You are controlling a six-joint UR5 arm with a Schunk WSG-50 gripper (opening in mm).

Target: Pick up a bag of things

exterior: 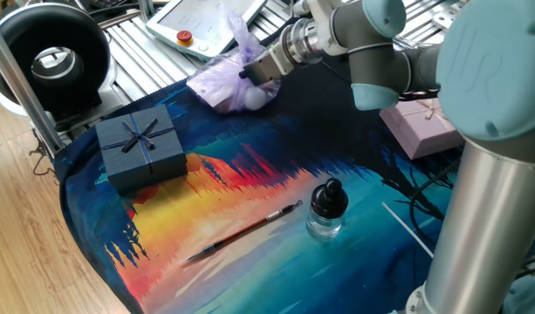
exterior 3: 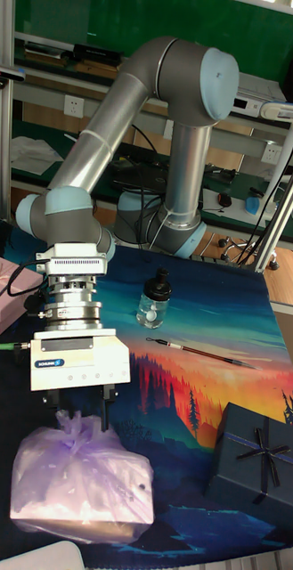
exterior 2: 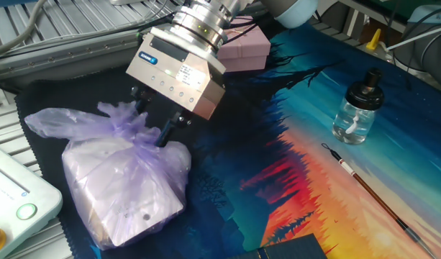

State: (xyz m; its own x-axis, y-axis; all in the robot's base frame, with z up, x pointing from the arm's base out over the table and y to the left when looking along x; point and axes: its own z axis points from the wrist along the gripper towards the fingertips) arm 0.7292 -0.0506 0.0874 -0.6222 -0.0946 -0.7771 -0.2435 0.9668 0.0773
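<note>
Where painted sunset mat [exterior 2: 335, 187] covers table, hand [exterior 2: 149, 117] straddles bag neck [exterior 2: 134, 124], fingers apart.
</note>
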